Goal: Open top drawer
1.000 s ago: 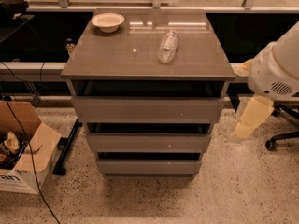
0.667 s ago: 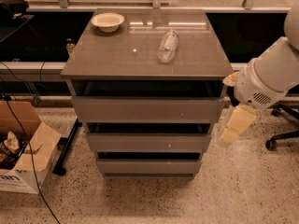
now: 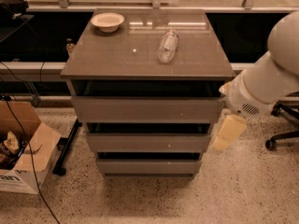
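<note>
The top drawer (image 3: pixel 147 109) is the widest grey front of the cabinet, flat and without a handle, just under the grey top (image 3: pixel 117 55). A dark gap shows above its front panel. Two narrower grey drawer fronts sit below it. My gripper (image 3: pixel 228 132) is cream-coloured and hangs from the white arm (image 3: pixel 261 87) at the cabinet's right side, next to the right end of the top drawer and level with the second drawer. I cannot tell whether it touches the cabinet.
A white bowl (image 3: pixel 108 21) and a clear plastic bottle (image 3: pixel 168 46) lying on its side are on the cabinet top. An open cardboard box (image 3: pixel 23 148) and cables are on the floor at the left. An office chair base (image 3: pixel 282 134) is at the right.
The arm and gripper have moved left, closer to the cabinet's right side. The drawers, bowl and bottle have not moved.
</note>
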Robot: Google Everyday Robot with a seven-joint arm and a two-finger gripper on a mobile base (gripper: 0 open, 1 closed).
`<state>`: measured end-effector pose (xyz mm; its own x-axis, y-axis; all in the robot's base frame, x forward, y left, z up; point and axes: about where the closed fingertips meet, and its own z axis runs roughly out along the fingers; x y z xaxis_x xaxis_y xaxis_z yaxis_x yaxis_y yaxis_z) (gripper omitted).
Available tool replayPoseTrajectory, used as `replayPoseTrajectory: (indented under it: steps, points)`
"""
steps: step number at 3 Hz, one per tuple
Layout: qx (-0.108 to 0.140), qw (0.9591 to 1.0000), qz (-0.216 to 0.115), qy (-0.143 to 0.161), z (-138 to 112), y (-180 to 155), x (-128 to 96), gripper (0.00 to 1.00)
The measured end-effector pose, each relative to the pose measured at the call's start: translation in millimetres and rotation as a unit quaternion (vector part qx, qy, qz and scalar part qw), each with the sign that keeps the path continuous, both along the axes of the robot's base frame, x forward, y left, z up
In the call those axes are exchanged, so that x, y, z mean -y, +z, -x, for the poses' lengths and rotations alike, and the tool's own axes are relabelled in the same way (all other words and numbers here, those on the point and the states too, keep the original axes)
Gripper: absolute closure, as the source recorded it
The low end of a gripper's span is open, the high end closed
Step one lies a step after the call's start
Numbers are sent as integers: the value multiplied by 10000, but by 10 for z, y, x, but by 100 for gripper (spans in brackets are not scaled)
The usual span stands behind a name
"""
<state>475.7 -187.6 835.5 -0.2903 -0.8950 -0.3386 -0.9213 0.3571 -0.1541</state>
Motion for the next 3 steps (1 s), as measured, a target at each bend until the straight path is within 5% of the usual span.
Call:
replayPoseTrajectory:
  steps: [3]
  points:
    - [691,9964,-430,-245,-747,-798,-183,0]
